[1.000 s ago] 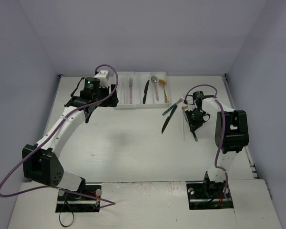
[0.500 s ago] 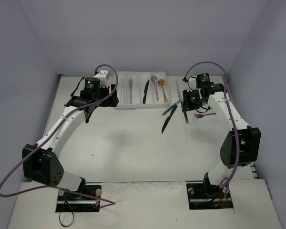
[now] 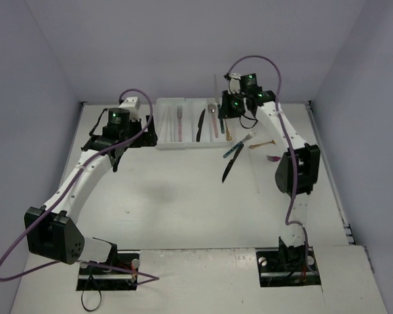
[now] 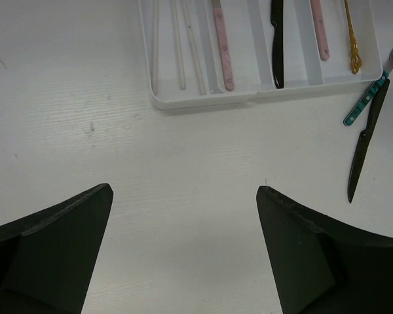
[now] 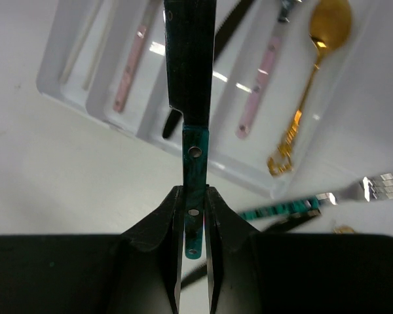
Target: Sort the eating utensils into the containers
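Teal-handled utensil (image 5: 194,154) held over the white tray (image 5: 52,85), release not yet made.

The left tool (image 4: 183,191) is held with its jaws wide apart and nothing between them, over bare tabletop (image 4: 65,131) short of the tray's front edge. The utensil is clamped by the right tool (image 5: 194,199) at the handle end only (a thin hold). It could swing or slip, and if let go above a divider it could be left lying across two compartments. Which compartment lies beneath cannot be told. The tabletop is matt white and lightly scuffed, and it is closed in by plain lilac walls (image 3: 183,46).
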`<state>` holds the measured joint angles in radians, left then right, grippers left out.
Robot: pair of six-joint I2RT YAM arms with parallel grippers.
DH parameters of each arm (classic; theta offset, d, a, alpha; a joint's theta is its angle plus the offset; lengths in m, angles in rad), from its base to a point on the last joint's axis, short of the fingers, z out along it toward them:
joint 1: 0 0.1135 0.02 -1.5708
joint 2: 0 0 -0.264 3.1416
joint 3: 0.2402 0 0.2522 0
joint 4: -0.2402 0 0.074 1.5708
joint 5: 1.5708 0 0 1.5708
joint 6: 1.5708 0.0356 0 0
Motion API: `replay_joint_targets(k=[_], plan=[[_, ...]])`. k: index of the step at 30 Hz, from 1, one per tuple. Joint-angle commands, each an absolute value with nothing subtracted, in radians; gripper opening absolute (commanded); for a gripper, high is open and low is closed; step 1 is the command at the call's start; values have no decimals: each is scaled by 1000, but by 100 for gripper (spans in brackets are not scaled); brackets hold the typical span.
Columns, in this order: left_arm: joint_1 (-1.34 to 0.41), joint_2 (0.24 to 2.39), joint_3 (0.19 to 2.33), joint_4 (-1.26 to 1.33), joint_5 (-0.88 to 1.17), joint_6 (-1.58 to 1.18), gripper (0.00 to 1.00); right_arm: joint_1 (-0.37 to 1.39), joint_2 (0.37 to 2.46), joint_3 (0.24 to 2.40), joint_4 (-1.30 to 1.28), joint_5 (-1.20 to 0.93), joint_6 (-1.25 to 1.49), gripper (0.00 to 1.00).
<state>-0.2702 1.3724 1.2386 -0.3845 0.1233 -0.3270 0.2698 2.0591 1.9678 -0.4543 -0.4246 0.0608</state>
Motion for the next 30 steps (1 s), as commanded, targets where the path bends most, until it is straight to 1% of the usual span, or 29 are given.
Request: replay_joint_targets(k=[1, 7, 13, 20, 30], plan=[[-221, 1278, 1258, -395, 86, -352, 91, 354, 2175, 2137, -315, -431, 160, 0], [-170, 1218, 1196, -408, 86, -362, 91, 411, 2319, 2245, -257, -400, 164, 0], [-147, 1186, 1147, -398, 85, -388, 91, 424, 2371, 2220, -176, -369, 194, 0], [-146, 1188, 1145, -386, 94, -398, 91, 430, 2402, 2203, -113, -306, 210, 0], [-142, 1201, 1147, -378, 100, -403, 91, 415, 2440, 2191, -95, -290, 233, 0]])
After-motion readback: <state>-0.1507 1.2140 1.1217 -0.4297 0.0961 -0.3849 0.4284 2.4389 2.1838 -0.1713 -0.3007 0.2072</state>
